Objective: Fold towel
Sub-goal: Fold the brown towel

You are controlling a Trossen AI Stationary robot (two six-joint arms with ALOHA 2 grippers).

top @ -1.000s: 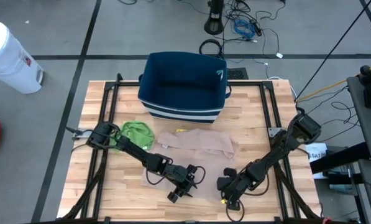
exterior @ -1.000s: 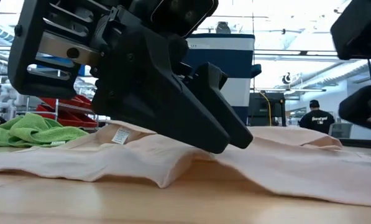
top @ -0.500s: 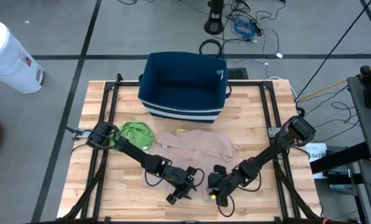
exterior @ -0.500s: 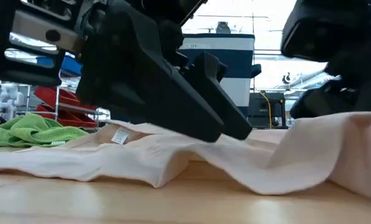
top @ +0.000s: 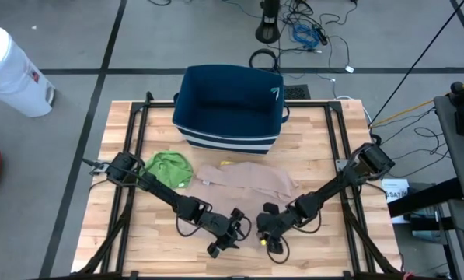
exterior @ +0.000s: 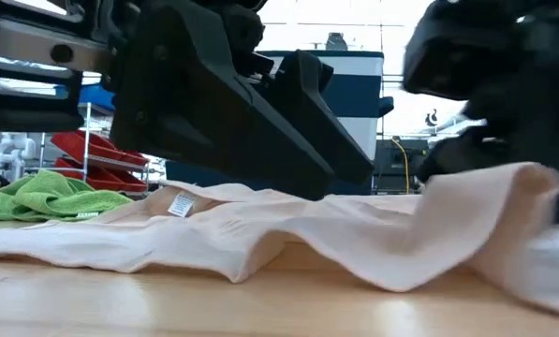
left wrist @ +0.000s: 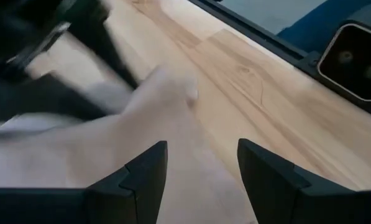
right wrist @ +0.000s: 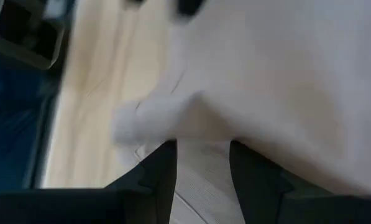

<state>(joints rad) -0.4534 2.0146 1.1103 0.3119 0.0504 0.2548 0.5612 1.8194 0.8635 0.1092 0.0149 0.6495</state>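
A pale beige towel (top: pixel 247 180) lies rumpled across the middle of the wooden table, with a white tag (exterior: pixel 180 204) on its far part. My right gripper (top: pixel 267 233) is low at the table's near middle and is part open at the towel's right part, which stands up in a hump (exterior: pixel 515 192). My left gripper (top: pixel 230 229) is open just left of it. Its two fingers (left wrist: pixel 141 180) hover over the flat towel (left wrist: pixel 110 143). I cannot tell whether they touch it. My right gripper is at a raised fold of the towel (right wrist: pixel 204 157) with a gap between its two fingers, which slant down from the table's right. The number of layers does not show. The raised part is only pushed up into a hump, and the rest trails slack onto the wood (exterior: pixel 260 239).
A dark blue basket (top: pixel 230 101) stands at the far middle of the table. A green cloth (top: pixel 169 166) lies left of the towel. Black frame rails (top: pixel 134 155) run along both sides of the table. A white bin (top: pixel 10 70) stands on the floor at the far left.
My right gripper has gone toward the table's left, close to the left gripper, pushing the towel's right part with it. That part has risen from flat into a hump, while the left part has stayed flat. My left gripper has risen a little and rolled.
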